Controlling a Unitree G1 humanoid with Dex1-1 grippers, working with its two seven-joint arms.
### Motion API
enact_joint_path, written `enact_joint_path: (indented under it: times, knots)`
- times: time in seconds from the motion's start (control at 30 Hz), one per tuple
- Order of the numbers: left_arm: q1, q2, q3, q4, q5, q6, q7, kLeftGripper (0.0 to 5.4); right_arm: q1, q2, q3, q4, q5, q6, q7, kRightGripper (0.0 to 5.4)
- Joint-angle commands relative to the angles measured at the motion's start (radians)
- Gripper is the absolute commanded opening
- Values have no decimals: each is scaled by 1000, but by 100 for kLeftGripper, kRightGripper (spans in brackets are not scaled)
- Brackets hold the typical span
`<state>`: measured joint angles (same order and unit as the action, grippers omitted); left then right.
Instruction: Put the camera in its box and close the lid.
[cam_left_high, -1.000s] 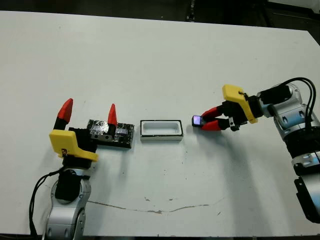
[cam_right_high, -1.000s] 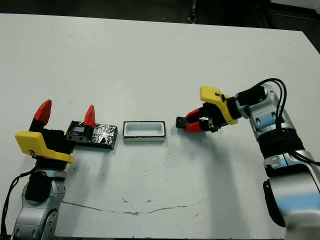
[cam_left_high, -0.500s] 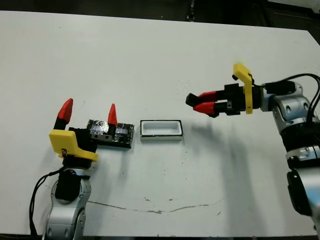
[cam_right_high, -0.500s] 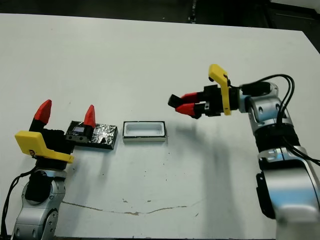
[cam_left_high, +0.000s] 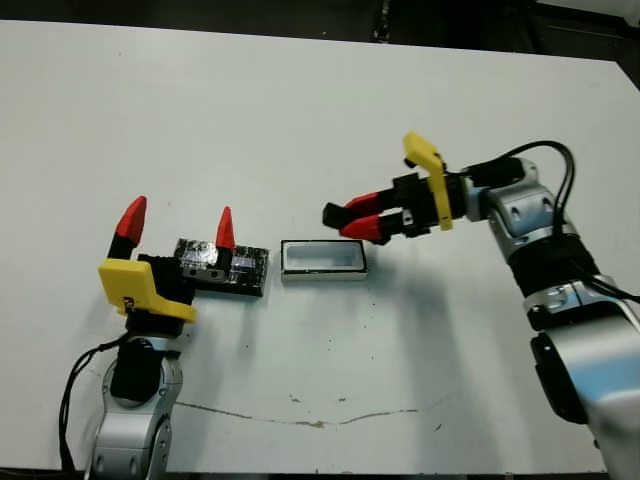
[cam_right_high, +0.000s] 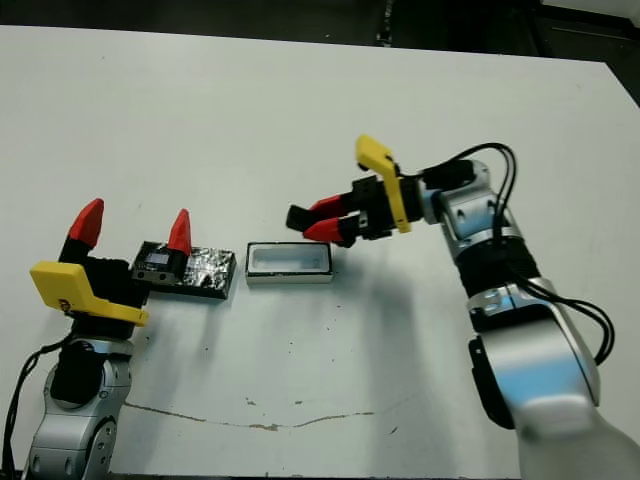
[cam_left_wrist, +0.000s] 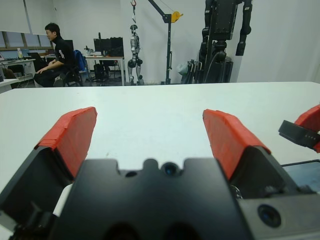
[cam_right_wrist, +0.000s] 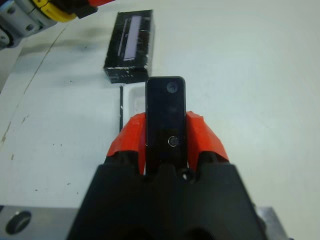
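Moved: right claw (cam_left_high: 352, 220) has carried the camera (cam_left_high: 334, 213) leftward, above the box (cam_left_high: 322, 260).
Right claw: clamped on camera.
Left claw (cam_left_high: 176, 228): spread wide, empty, beside the lid (cam_left_high: 245, 268).

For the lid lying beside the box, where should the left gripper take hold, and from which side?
Probably across the lid's two long edges, coming down from above: it lies flat on the table, a thin slab, beside the box. The open left gripper hovers at its left end.
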<state>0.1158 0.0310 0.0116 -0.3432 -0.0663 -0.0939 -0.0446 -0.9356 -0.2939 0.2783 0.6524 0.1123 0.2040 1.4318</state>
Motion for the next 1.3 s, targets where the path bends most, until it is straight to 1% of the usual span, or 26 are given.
enact_joint_path:
  times: [0.03,0.1,0.17,0.23,0.4,0.7,0.83,1.17,1.3]
  knots:
    - [5,-1,-4,-2,6,4,0,540,7,12,14,-32,-1,23,0,166]
    - [4,-1,-4,3,12,-5,2,540,15,17,25,-55,-8,10,-7,166]
    - [5,0,-6,2,13,-2,2,540,21,18,37,-80,-14,30,-19,166]
    - [6,-1,-6,1,16,1,4,540,26,26,37,-84,-4,40,-17,166]
    - [8,-5,-7,0,6,3,2,540,28,38,46,-80,-1,29,-11,166]
    - [12,-2,-9,2,15,-1,4,540,43,46,56,-99,-8,76,-33,166]
    - [15,-4,-7,-2,9,4,2,540,63,48,64,-101,-17,24,-42,166]
    - [18,-2,-6,-2,7,2,0,540,67,59,71,-63,-10,11,-19,166]
    - [17,-7,-4,4,-1,-2,2,540,75,58,70,-44,-10,-7,-17,166]
